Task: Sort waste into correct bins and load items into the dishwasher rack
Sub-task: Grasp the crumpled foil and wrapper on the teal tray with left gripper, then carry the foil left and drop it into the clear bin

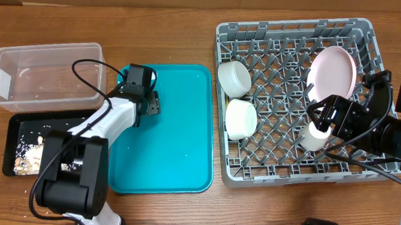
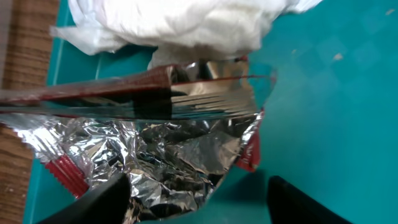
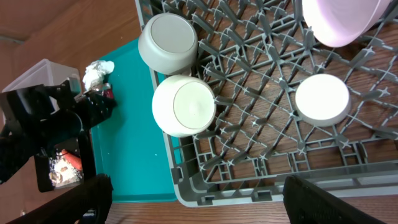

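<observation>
My left gripper [image 1: 146,102] [image 2: 199,208] is open low over the left edge of the teal tray [image 1: 179,138]. Its fingers straddle the lower edge of the crumpled silver-and-red foil wrapper [image 2: 174,146]. The crumpled white napkin [image 2: 180,25] lies just beyond the wrapper and also shows in the right wrist view [image 3: 96,73]. My right gripper [image 1: 324,120] [image 3: 205,208] is open and empty above the front of the grey dishwasher rack [image 1: 285,174] [image 3: 249,180]. The rack holds two cream bowls [image 1: 234,78] [image 1: 240,118], the pink plate [image 1: 332,74] and the white cup [image 1: 313,138] [image 3: 321,99]. The fork and spoon are out of view.
The clear tub [image 1: 48,74] stands at the far left. The black tray [image 1: 26,123] in front of it holds beige food scraps [image 1: 28,161] and an orange piece [image 3: 73,160]. The left arm's base stands by the teal tray's front left corner.
</observation>
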Available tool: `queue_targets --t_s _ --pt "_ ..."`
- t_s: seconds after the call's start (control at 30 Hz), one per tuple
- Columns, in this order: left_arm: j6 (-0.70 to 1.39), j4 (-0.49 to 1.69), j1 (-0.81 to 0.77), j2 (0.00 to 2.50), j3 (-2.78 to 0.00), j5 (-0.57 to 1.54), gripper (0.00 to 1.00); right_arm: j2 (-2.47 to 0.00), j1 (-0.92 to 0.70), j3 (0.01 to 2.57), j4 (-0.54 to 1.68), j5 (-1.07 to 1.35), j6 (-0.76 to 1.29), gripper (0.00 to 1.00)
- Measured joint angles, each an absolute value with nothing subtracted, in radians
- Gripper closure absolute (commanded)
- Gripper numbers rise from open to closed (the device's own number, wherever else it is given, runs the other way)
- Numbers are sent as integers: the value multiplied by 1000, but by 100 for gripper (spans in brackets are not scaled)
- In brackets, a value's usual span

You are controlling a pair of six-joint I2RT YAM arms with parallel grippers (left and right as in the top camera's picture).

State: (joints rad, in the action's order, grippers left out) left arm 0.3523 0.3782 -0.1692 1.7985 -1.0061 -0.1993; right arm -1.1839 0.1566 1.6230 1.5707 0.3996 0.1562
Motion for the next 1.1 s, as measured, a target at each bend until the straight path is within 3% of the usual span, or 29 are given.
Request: queue_targets --t_s 0.17,0.27,0.43,0.67,0.83,1.1 --pt "341 373 -170 1816 -1006 -200 58 -1184 157 1623 1571 400 156 9" --pt "341 362 -170 1816 -1007 -200 78 -1184 157 1623 1571 400 156 9" --pt "339 369 -169 1816 -1007 -183 96 -1184 157 1623 1572 400 156 9" --pt "339 535 -170 1782 -1026 -99 96 -1184 157 1623 1579 400 155 9" --pt "344 660 -169 1623 -1028 -77 96 -1184 157 1623 1582 399 156 9" --pt "339 603 -140 1339 -1057 -194 96 -1184 157 1623 1582 400 156 9"
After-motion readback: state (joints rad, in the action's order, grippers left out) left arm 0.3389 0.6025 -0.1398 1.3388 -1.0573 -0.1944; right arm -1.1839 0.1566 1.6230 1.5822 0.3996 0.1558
